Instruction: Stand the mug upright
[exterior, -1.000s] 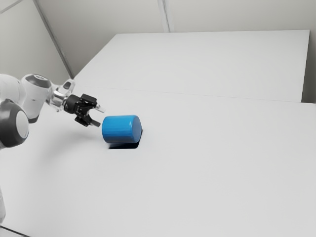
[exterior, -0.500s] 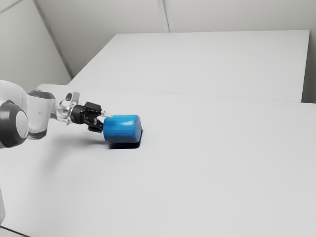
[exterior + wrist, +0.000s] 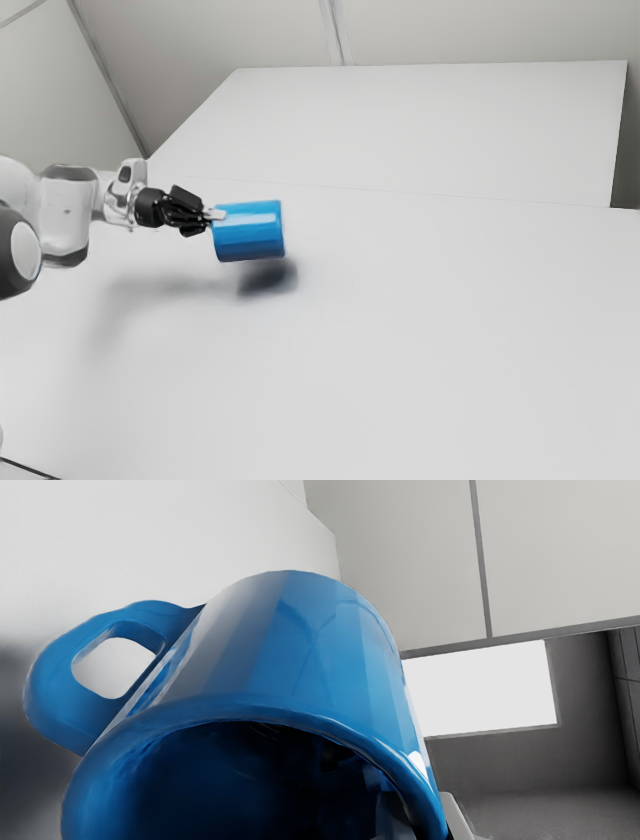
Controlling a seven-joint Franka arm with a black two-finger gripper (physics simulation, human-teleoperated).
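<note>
The black two-finger gripper (image 3: 214, 214) pinches the wall of the glossy blue cylindrical mug (image 3: 248, 231) at its rim, one pale, smooth fingertip (image 3: 394, 812) inside the mouth, the other outside. From the gripper, the mug reaches toward the exterior view's right, held above the matte white table (image 3: 430, 380), its soft shadow (image 3: 268, 278) apart below. Its long axis lies near level: open mouth toward the gripper, base farthest away. Standing it up likely calls for swinging that base down until the mouth faces up. The thick, rounded loop handle (image 3: 52, 680) seems to point tableward, though the angle leaves that uncertain.
</note>
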